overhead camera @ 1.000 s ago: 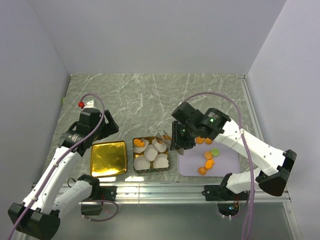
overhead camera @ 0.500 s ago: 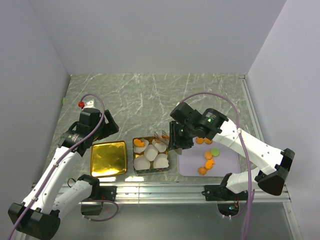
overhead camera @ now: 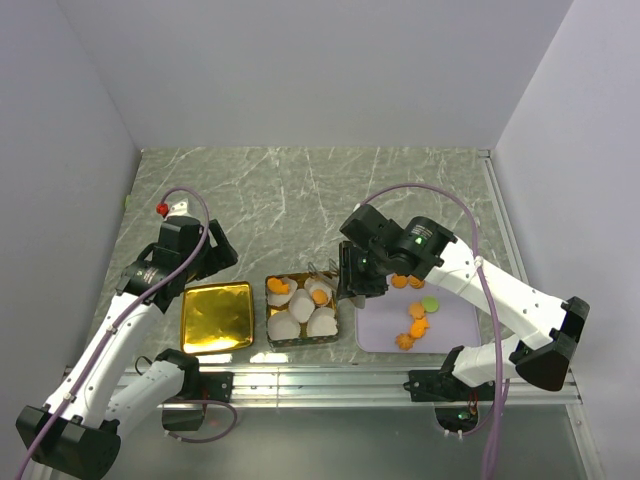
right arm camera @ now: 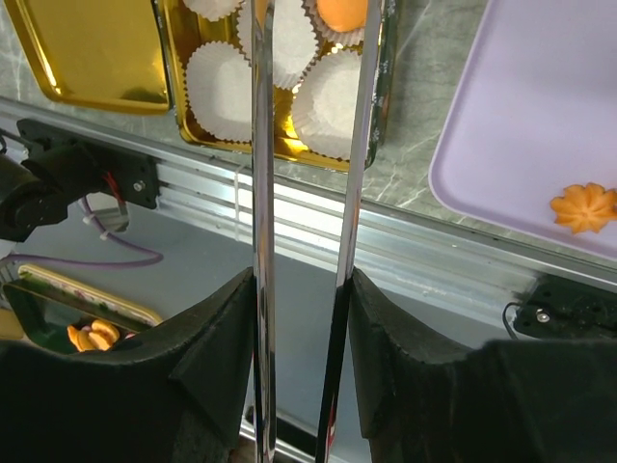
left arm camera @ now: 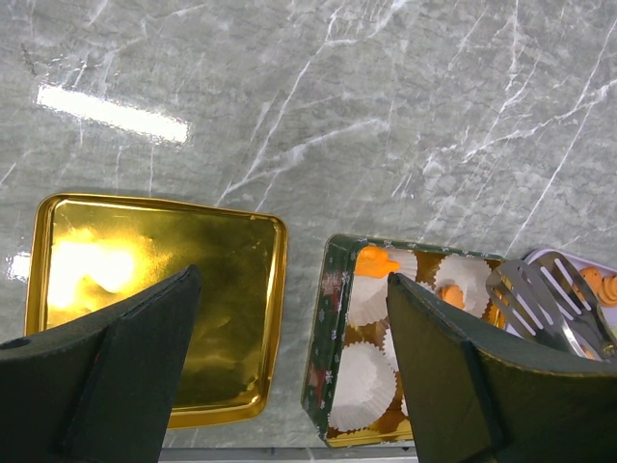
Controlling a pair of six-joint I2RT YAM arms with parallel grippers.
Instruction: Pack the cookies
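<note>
My right gripper [overhead camera: 355, 276] is shut on metal tongs [right arm camera: 260, 193], squeezed between the fingers [right arm camera: 301, 289]. The tongs' tips [overhead camera: 322, 271] hang over the far right of the open tin [overhead camera: 270, 312], which holds white paper cups. Two orange cookies lie in cups [overhead camera: 279, 285] [overhead camera: 320, 297]; one shows in the right wrist view [right arm camera: 342, 12]. More orange cookies [overhead camera: 417, 325] lie on the lavender tray [overhead camera: 455, 315]. My left gripper [overhead camera: 205, 250] is open and empty, high above the gap between lid and tin [left arm camera: 292, 280].
The gold tin lid [overhead camera: 216, 317] lies flat left of the tin. A green piece [overhead camera: 430, 303] lies on the tray among the cookies. The table's metal front rail [overhead camera: 330, 380] runs just below tin and tray. A red-tipped fitting [overhead camera: 162, 209] is at the far left.
My right gripper moved the tongs slightly left over the tin. An orange cookie now lies in a cup under the tongs' tips. The left arm has not moved.
</note>
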